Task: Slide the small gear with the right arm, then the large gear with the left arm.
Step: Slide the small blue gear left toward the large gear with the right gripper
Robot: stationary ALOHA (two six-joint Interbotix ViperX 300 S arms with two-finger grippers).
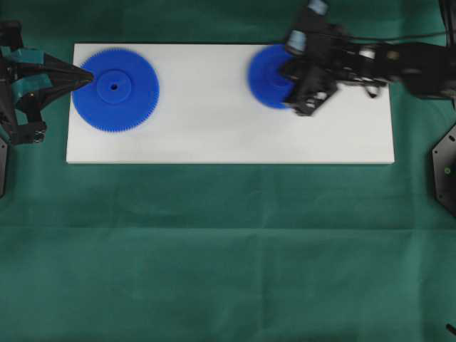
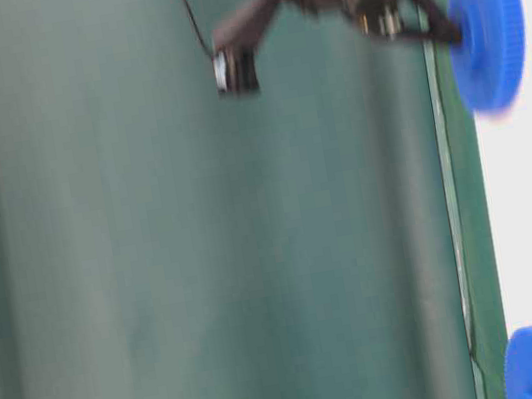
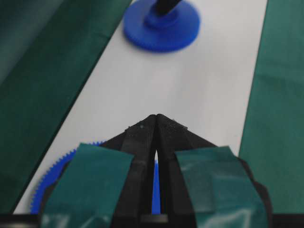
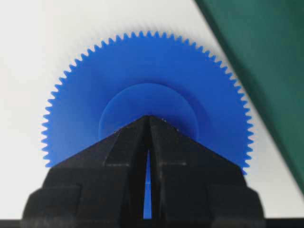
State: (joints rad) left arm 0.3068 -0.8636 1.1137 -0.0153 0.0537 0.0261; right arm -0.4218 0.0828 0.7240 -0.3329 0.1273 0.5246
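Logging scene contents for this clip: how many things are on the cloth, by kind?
Blue gears: 2, the large gear and the small gear
White board: 1
Total: 3

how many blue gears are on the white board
2. The wider blue plastic toothed gear lies at the white board's left end in the overhead view; the smaller blue plastic toothed gear lies toward its right end, partly covered by the right hand.
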